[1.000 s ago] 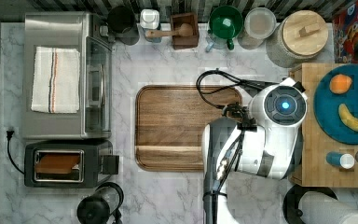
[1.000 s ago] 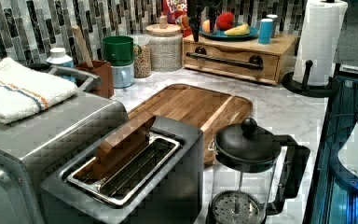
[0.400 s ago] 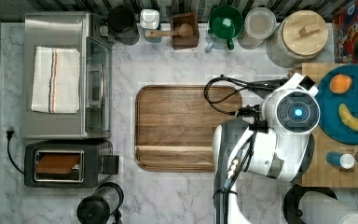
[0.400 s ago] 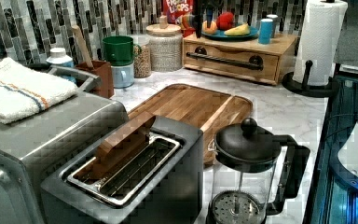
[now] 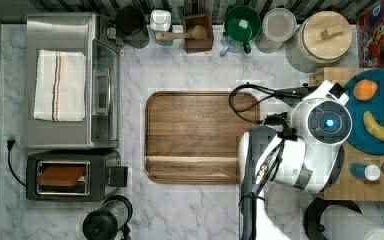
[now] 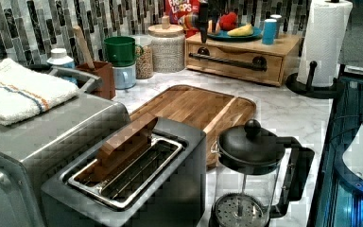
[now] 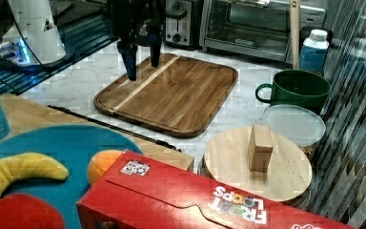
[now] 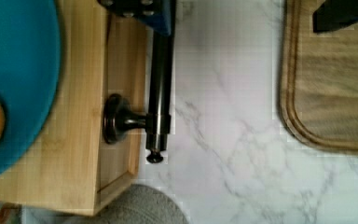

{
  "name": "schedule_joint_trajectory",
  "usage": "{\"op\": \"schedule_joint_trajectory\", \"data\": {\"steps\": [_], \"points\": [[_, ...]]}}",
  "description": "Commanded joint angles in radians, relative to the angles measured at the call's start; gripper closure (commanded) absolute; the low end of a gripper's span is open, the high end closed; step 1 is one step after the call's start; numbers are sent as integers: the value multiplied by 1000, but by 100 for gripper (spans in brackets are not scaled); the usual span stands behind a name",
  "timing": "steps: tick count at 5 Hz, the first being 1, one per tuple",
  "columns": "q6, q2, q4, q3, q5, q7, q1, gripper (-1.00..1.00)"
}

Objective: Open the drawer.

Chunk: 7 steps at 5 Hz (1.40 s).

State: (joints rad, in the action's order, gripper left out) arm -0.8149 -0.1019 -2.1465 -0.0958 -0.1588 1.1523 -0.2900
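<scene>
top: overhead | left/right: opposite ends, share cutting board (image 6: 196, 109) | wrist: close, down

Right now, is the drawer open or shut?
Shut, or nearly: in the left view the drawer front sits flush with its wooden box, and its black bar handle is not yet gripped.

Arm (image 5: 300, 145): shifted toward the top view's right since a second ago, its round wrist cap now overlapping the blue plate (image 5: 380, 145). Hand (image 6: 203, 28): still in the left view, hanging above the drawer (image 6: 236, 61) at its handle (image 6: 231, 61), beside the cereal box (image 6: 182, 9).
</scene>
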Motion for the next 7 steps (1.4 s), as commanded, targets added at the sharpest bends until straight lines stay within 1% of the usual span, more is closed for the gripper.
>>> {"op": "schedule_joint_trajectory", "data": {"steps": [1,2,4,5,6,7], "points": [[-108,-85,16,-19,-12,65,-29,-100],[-124,-113,10,-31,-19,7,-6,-100],[-214,-159,-20,-33,-24,-29,-11,-100],[-219,-188,-12,-40,-31,-35,-6,-100],[-209,-210,0,-55,-54,-54,13,-100],[-218,-225,8,-51,-44,-32,9,-100]]}}
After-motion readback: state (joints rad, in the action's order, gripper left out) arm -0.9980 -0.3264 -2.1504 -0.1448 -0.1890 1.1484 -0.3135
